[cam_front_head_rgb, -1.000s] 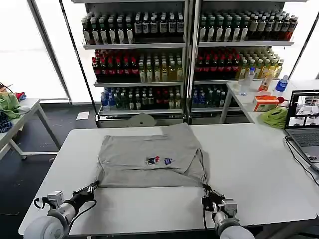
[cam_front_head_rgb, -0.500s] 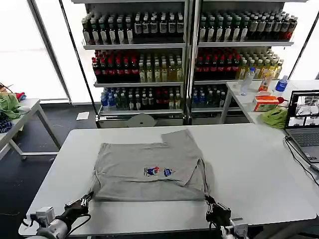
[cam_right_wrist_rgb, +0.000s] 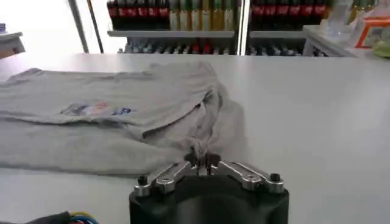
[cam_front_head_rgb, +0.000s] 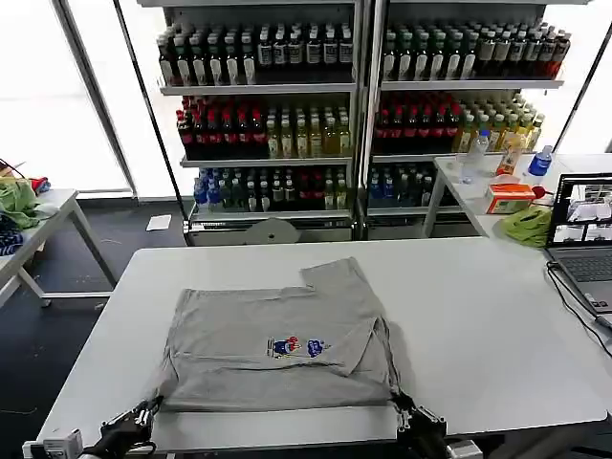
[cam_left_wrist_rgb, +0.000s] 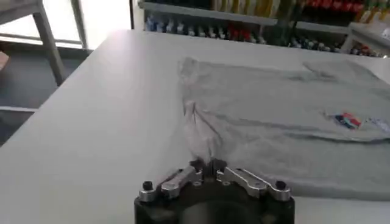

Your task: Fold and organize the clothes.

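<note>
A light grey short-sleeved shirt (cam_front_head_rgb: 277, 339) with a small multicoloured chest print (cam_front_head_rgb: 298, 347) lies flat on the white table (cam_front_head_rgb: 478, 316), its near edge close to the table's front. My left gripper (cam_front_head_rgb: 143, 417) is shut on the shirt's near left corner (cam_left_wrist_rgb: 201, 146), and the cloth bunches up into its fingers (cam_left_wrist_rgb: 207, 165). My right gripper (cam_front_head_rgb: 406, 413) is shut on the near right corner, where the fabric (cam_right_wrist_rgb: 201, 131) gathers into a pinch at the gripper (cam_right_wrist_rgb: 203, 159). The print also shows in the wrist views (cam_left_wrist_rgb: 350, 120) (cam_right_wrist_rgb: 97, 109).
An open laptop (cam_front_head_rgb: 585, 239) with a cable sits at the table's right edge. A lime-green cloth (cam_front_head_rgb: 524, 226) lies on the side table behind it. Drink shelves (cam_front_head_rgb: 354, 105) stand beyond the table. A small table with green fabric (cam_front_head_rgb: 17, 203) is at far left.
Both grippers have pulled back toward the table's front edge, dragging the shirt with them. The shirt now lies nearer me and a little further left.
</note>
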Controlling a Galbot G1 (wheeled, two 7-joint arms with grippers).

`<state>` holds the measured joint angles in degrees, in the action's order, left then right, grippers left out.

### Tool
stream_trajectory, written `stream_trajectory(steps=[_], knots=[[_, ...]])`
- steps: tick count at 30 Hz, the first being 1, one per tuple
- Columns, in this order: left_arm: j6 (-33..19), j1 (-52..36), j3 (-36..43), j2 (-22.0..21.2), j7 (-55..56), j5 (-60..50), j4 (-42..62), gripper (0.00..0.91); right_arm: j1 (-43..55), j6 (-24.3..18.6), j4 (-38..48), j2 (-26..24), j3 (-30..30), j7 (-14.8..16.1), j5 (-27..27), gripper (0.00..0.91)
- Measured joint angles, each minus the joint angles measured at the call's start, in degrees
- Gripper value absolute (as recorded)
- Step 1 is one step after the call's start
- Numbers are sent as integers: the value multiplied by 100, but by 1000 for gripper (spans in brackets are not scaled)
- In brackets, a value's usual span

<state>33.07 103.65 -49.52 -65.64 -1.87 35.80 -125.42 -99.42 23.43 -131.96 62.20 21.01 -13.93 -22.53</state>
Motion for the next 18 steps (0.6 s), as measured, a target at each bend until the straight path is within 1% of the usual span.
stream_trajectory(steps=[6, 10, 14, 18], knots=[[7, 110, -276, 140, -9, 54, -126, 907, 76, 122, -225, -74, 199, -78, -163, 907], [8, 88, -451, 254, -25, 95, -123, 907, 196, 160, -267, -142, 320, -68, -275, 907], [7, -67, -524, 445, -65, 202, -25, 907, 591, 250, -131, -243, 343, 41, -456, 907], [4, -394, -476, 707, -131, 328, 177, 907, 1367, 438, 312, -281, 260, 270, -724, 907]])
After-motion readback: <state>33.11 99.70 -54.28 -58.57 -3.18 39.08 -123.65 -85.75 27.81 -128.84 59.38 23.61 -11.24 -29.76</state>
